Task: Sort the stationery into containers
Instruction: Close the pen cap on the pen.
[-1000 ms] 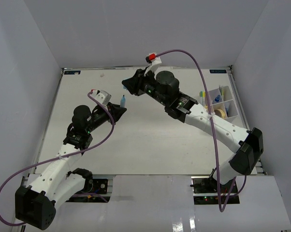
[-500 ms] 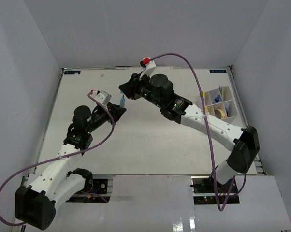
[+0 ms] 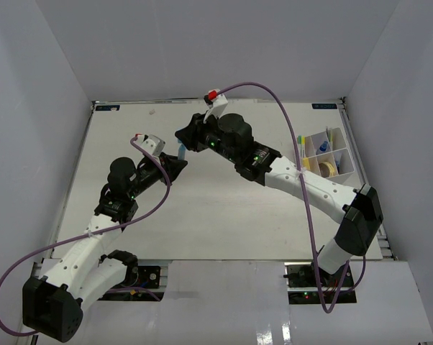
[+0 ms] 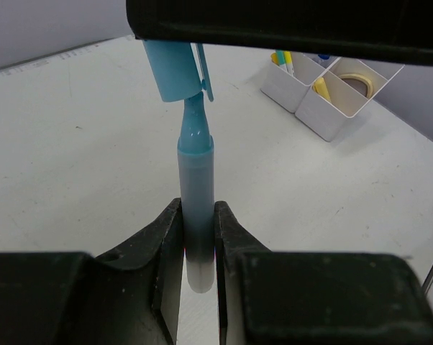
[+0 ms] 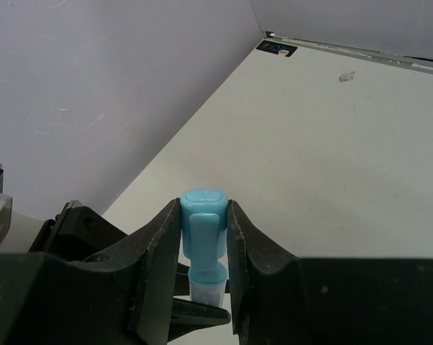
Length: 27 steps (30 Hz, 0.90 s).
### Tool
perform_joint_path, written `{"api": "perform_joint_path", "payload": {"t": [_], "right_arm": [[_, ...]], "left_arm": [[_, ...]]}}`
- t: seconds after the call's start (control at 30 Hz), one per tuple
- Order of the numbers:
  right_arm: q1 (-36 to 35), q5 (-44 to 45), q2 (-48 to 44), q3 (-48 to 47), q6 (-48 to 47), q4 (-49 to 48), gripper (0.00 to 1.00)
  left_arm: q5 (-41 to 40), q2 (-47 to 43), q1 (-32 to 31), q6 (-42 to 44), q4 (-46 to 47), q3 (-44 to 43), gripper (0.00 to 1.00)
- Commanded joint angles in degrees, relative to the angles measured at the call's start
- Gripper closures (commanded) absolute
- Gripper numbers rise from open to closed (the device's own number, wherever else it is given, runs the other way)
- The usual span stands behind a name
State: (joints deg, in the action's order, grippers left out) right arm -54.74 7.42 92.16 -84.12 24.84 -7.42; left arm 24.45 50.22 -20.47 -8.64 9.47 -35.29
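Observation:
A light-blue marker (image 3: 181,152) is held in the air between both grippers. My left gripper (image 4: 196,237) is shut on its barrel (image 4: 195,188). My right gripper (image 5: 203,223) is shut on its light-blue cap (image 5: 203,219), which sits on the marker's tip; the cap (image 4: 172,68) also shows in the left wrist view. In the top view the left gripper (image 3: 179,163) and the right gripper (image 3: 180,136) meet at the middle back of the table. The white divided organizer box (image 3: 326,153) stands at the far right with a few items in it.
The box (image 4: 324,86) holds yellow and teal pens, a small blue bottle (image 3: 322,146) and a tan loop (image 3: 329,168). Grey walls enclose the table on three sides. A small black label (image 5: 277,48) lies at the far left corner.
My right gripper moved the cap left and down onto the marker's tip. The left arm held the marker still.

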Motion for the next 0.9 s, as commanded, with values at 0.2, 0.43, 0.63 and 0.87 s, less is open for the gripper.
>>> {"api": "perform_joint_path", "payload": {"t": [0.2, 0.43, 0.63, 0.87], "right_arm": [[-0.37, 2.42, -1.81, 1.94, -1.2, -2.07, 0.88], [-0.28, 2.07, -2.16, 2.64, -0.94, -2.42, 0.88], [-0.81, 1.55, -2.34, 3.69, -0.15, -3.21, 0.89], [-1.33, 0.84, -1.72, 4.49, 1.18, -3.04, 0.89]], "left_arm": [[-1.07, -1.35, -0.27, -0.14, 0.9, 0.22, 1.0], [-1.51, -1.35, -0.27, -0.41, 0.9, 0.31, 1.0], [-1.86, -1.09, -0.27, -0.85, 1.16, 0.22, 1.0], [-2.21, 0.76, -0.27, -1.46, 3.88, -0.3, 1.0]]}}
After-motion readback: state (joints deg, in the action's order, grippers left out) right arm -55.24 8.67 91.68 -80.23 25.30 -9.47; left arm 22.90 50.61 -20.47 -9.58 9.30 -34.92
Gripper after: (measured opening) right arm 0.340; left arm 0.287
